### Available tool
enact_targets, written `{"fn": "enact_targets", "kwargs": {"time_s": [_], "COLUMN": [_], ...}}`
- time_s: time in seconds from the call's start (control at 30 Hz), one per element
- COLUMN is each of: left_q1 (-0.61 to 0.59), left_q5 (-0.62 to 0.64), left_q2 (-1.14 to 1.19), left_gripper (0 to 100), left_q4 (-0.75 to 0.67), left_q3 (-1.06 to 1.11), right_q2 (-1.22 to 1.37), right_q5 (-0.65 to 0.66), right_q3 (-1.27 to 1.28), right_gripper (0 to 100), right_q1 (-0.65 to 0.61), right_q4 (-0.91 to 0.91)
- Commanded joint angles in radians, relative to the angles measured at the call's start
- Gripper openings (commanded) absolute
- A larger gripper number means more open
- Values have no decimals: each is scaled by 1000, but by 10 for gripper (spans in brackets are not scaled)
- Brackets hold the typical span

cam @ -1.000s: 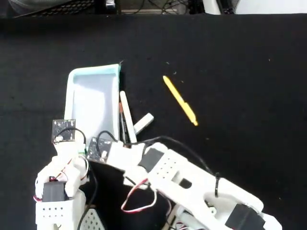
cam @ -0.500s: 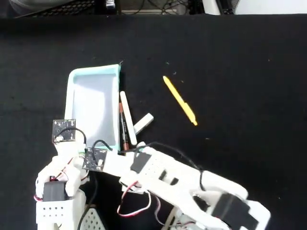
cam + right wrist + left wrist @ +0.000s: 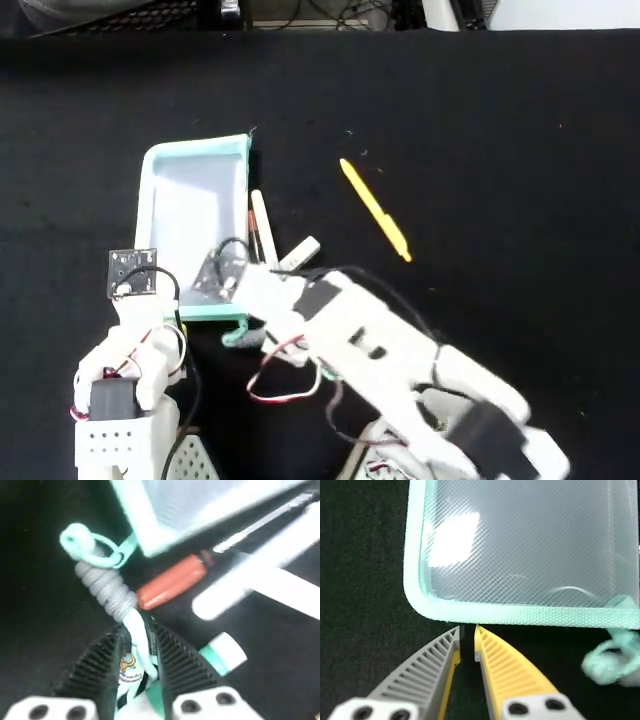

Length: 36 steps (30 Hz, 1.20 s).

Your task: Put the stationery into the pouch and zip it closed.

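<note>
So, starting at the left: the left gripper [image 3: 465, 630] is closed down to a thin slit, with its tips right at the trim of the pouch's [image 3: 195, 200] near edge. That edge seems to be nipped between them, though the bite looks very shallow. The pouch is laid flat on the black table [image 3: 500, 120], and nothing can be made out inside it.

At its near right corner the zip pull [image 3: 102, 580] hangs off the pouch, and its cord lies between the still parted jaws of the right gripper [image 3: 142, 640]. Just beside that corner a red pen [image 3: 170, 587] and a white pen [image 3: 262, 225] are lined up along the pouch's right edge, outside it. A short white stick [image 3: 299, 254] is seen just to their right, and a yellow pen [image 3: 375, 210] is found well apart, farther right on the table.

What could go wrong: the big one is the zip being run shut while all the stationery is outside, so it would have to be opened again. The whole pouch could also be dragged by a tug on the cord, since so little trim is held on the left. If that edge slips out, the pouch gets pulled instead of the zip. And the pens are so close to the right arm that they could be knocked or rolled away by any sideways sweep.
</note>
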Motion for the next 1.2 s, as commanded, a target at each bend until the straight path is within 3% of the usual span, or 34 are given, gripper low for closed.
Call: {"fn": "enact_targets", "kwargs": {"time_s": [0.0, 0.23, 0.4, 0.53, 0.7, 0.93, 1.17], "left_q1": [10, 10, 12, 10, 10, 10, 10], "left_q5": [2, 2, 2, 2, 2, 2, 2], "left_q2": [5, 5, 5, 5, 5, 5, 5], "left_gripper": [69, 69, 69, 69, 69, 69, 69], "left_q4": [-11, -11, -11, -11, -11, -11, -11], "left_q3": [15, 15, 15, 15, 15, 15, 15], "right_q2": [-288, -665, -685, -667, -676, -786, -921], "right_q5": [-12, -14, -15, -9, 112, 345, 528], "right_q3": [-7, -71, -266, -320, -278, -18, 242], "right_gripper": [11, 12, 12, 13, 13, 13, 15], "right_q1": [21, 25, 37, 153, 232, 482, 799], "right_q4": [104, 272, 359, 356, 514, 624, 456]}}
